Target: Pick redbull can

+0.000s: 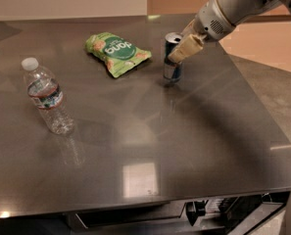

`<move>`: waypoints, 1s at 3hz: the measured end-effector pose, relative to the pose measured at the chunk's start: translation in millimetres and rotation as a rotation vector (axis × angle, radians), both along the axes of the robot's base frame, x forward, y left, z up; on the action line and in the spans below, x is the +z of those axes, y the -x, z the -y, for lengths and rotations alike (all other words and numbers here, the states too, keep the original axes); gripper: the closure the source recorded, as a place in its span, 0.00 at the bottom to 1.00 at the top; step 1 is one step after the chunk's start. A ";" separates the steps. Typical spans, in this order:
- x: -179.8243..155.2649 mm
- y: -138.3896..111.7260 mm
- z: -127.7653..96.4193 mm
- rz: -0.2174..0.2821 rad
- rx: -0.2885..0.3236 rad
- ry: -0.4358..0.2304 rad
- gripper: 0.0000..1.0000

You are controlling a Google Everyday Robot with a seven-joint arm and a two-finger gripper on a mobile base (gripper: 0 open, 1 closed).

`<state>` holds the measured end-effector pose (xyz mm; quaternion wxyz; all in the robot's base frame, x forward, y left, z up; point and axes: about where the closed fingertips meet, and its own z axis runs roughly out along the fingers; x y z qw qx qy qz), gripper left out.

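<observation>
The redbull can (171, 65), slim and blue-and-silver with a silver top, is upright at the far middle-right of the table. My gripper (180, 52) comes in from the upper right and is shut on the can's upper part. One cream finger (185, 48) lies across its front, and the other is hidden behind the can. The can's base is just above the dark table top (194, 131), with its reflection below it.
A green chips bag (116, 53) lies left of the can. A clear water bottle with a white cap (47, 98) stands at the left. The table's right edge (262, 106) and front edge are close, and my arm (233, 9) spans the upper right.
</observation>
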<state>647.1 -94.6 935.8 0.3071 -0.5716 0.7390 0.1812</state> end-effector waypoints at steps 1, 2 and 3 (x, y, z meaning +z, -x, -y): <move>31.8 9.6 -2.2 0.010 0.053 0.000 1.00; 63.1 20.0 -4.7 0.024 0.107 0.010 1.00; 117.2 20.7 -18.7 0.116 0.160 -0.016 1.00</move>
